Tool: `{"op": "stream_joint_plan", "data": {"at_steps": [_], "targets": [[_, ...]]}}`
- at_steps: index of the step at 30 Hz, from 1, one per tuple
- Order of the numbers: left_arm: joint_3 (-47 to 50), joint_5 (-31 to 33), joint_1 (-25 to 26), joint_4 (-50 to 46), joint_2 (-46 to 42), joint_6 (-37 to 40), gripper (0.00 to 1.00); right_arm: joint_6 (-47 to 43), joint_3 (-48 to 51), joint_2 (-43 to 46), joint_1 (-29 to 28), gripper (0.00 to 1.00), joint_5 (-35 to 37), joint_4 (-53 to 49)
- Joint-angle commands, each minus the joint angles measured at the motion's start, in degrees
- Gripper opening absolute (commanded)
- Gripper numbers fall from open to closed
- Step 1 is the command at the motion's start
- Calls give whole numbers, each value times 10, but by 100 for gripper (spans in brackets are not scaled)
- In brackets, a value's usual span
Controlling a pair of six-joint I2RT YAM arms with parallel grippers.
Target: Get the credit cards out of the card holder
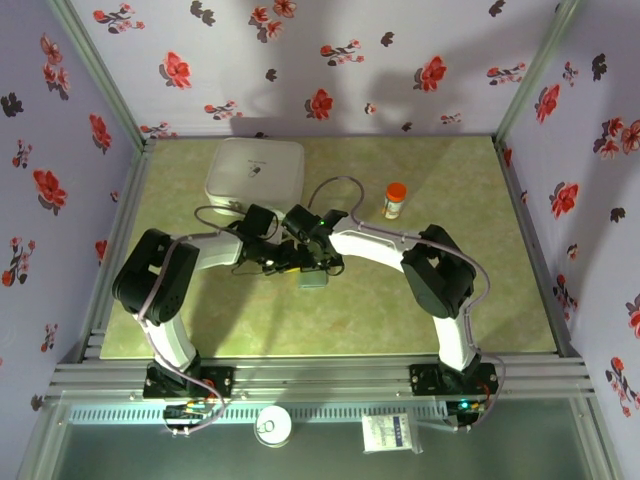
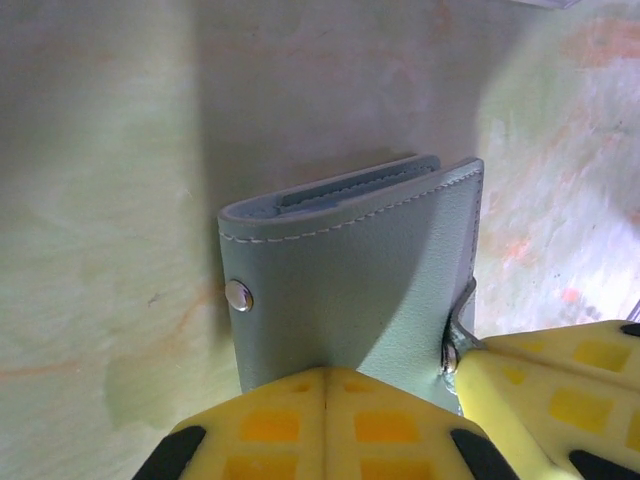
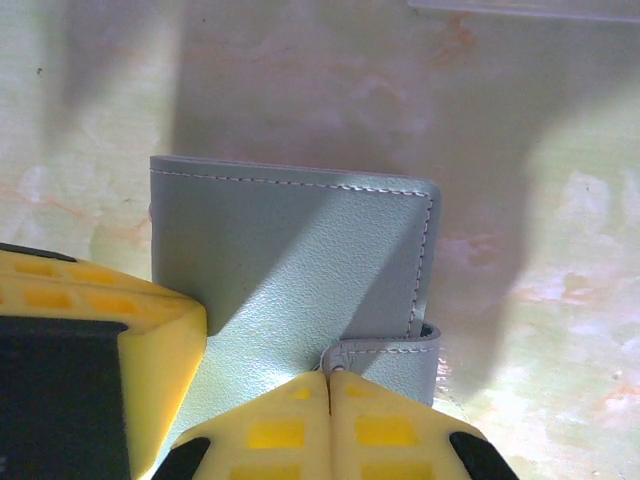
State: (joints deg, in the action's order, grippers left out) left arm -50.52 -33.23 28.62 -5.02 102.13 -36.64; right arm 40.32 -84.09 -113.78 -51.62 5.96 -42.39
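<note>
Flower-printed walls close in a green marbled table, with a white box and an orange-capped bottle toward the back. At the middle, where my two arms meet, is the card holder, folded shut. I cannot tell whether it rests on the table or hangs just above it.

My left tool is clamped on its left edge, pads pressed together with the leather between them. My right tool is pinched closed on the thin strap at the holder's corner, just beside the left pads.

The credit cards, I judge, sit inside the fold, so the step in hand is undoing the strap. To do it well, the left tool should anchor the body firmly while the right draws the strap outward along its own line, slowly. That way the holder does not twist out of the left grip.
</note>
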Motion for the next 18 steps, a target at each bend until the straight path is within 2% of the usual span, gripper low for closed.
{"op": "stream_joint_plan", "data": {"at_steps": [1, 7, 11, 14, 18], "targets": [[18, 97, -21, -77, 40, 26, 0, -14, -6, 14, 11, 0, 83, -120], [11, 96, -21, -83, 39, 28, 0, -14, 12, 32, 20, 0, 85, -109], [-5, 67, -15, -80, 22, 19, 0, -8, 51, 62, 32, 1, 37, -47], [-28, 52, -4, -86, 12, 16, 1, -6, 77, 77, 42, 11, 11, -10], [-54, 49, 13, -102, 2, 8, 9, -1, 108, 88, 56, 22, -39, 45]]}}
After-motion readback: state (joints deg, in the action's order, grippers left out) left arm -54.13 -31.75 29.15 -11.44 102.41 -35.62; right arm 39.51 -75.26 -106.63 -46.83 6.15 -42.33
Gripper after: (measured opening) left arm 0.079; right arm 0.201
